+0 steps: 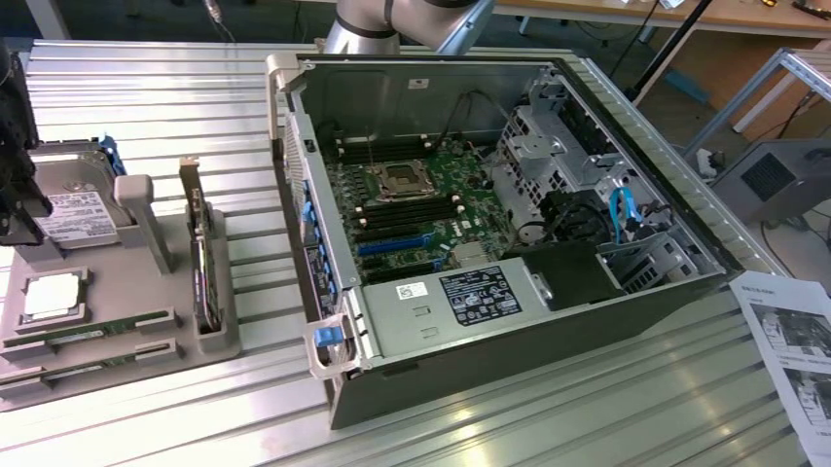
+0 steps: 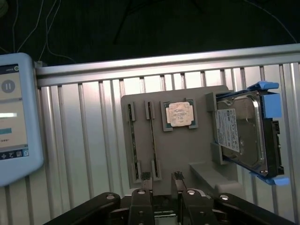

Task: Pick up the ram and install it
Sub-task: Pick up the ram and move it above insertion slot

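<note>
The ram [image 2: 153,140] stands on edge in a slot of the grey holder [image 2: 142,140]. It is the stick nearer the processor chip [image 2: 180,114], and a second stick [image 2: 132,140] sits in the parallel slot just beside it. In the exterior view the ram [image 1: 97,328] lies at the lower left of the frame, well apart from the open computer case [image 1: 429,88] at centre. In the wrist view the gripper [image 2: 162,178] shows over the holder's edge at one end of the two sticks. Its fingers [image 2: 140,201] are parted with a clear gap and nothing is held between them (one tip appears just beside the ram's end, but its height above the stick cannot be told). Beyond the chip a hard drive [image 2: 241,136] in blue rails leans in its bay. The wrist view also takes in a tablet [image 2: 14,117] lying on the ribbed metal surface [image 2: 84,140] beside the holder. The exterior view takes in the case's motherboard [image 1: 429,195] and a printed sheet [image 1: 792,341] at the lower right. The arm [image 1: 357,29] shows as a silver tube and joint at top centre, behind the case, running out of the frame.
</note>
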`<state>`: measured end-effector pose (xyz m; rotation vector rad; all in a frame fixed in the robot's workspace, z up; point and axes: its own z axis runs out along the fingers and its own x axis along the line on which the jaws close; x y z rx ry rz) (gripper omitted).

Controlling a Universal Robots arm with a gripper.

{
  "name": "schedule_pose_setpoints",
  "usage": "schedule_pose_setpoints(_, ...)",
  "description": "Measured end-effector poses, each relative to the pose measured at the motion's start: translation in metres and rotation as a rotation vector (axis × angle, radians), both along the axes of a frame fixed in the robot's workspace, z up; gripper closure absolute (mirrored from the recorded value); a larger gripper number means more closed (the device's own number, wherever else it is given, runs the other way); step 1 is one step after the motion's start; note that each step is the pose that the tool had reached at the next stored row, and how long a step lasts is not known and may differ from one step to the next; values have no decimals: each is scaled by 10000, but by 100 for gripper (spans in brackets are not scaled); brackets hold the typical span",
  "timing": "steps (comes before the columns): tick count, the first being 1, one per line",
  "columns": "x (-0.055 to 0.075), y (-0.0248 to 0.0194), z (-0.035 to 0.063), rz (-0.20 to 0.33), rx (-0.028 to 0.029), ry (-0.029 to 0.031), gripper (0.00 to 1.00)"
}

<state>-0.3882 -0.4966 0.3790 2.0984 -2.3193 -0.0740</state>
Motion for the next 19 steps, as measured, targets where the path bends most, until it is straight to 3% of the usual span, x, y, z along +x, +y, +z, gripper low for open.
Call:
schedule_pose_setpoints(7,-2,-60,-192,-1,0,1,70)
schedule_pose_setpoints(12,-5,-70,-317,-1,-1,1,70)
schedule_pose_setpoints(19,-5,-73,-370,-1,0,1,70)
